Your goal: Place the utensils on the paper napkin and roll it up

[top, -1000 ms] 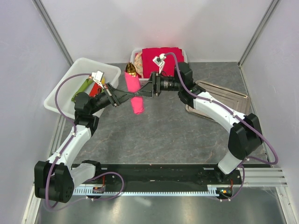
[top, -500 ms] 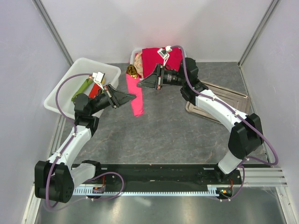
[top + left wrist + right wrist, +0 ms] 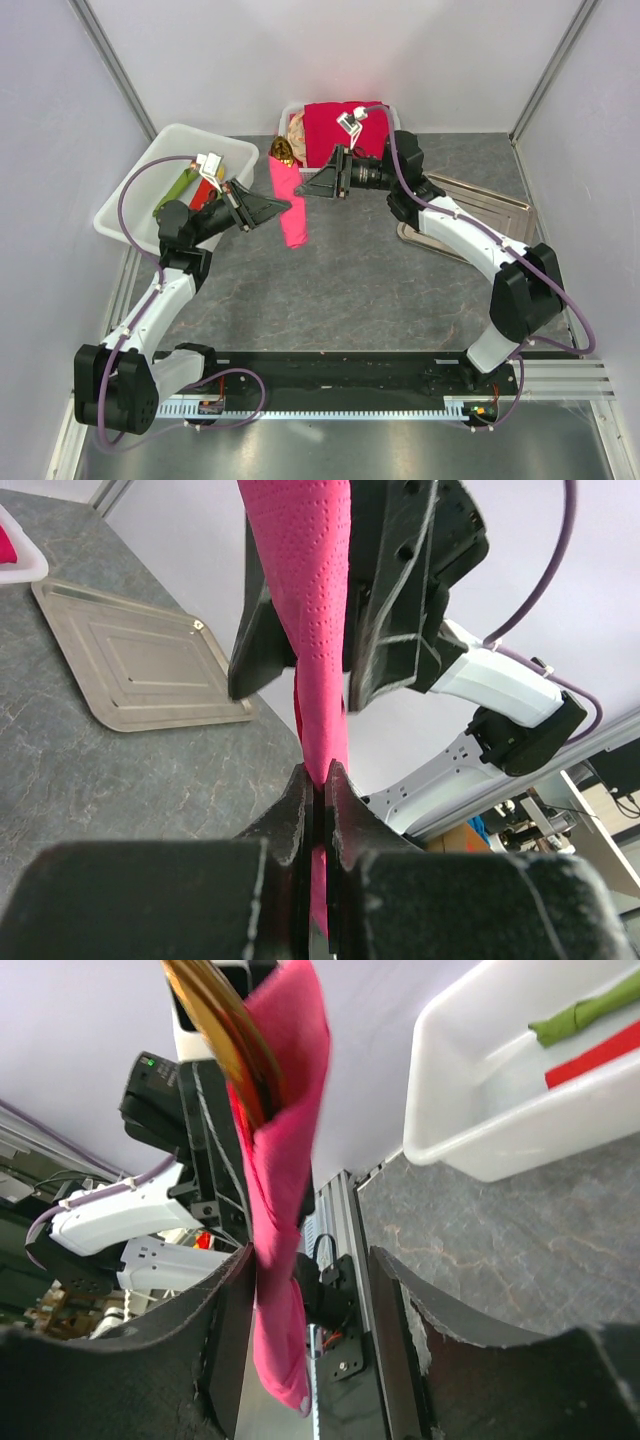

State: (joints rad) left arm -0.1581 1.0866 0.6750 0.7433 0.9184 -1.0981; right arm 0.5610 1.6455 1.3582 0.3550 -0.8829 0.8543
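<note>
No text, label, brand, number or sign can be read in any view; the background clutter behind the wrist cameras is too blurred.

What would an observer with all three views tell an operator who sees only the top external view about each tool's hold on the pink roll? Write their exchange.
Operator: From above, is the left tool really gripping the pink napkin roll?
Observer: Yes. The left wrist view shows it pinched shut on the roll's lower part.
Operator: And the right tool?
Observer: Open. In the right wrist view its fingers stand wide apart, and the roll hangs between them, nearer one side.
</note>
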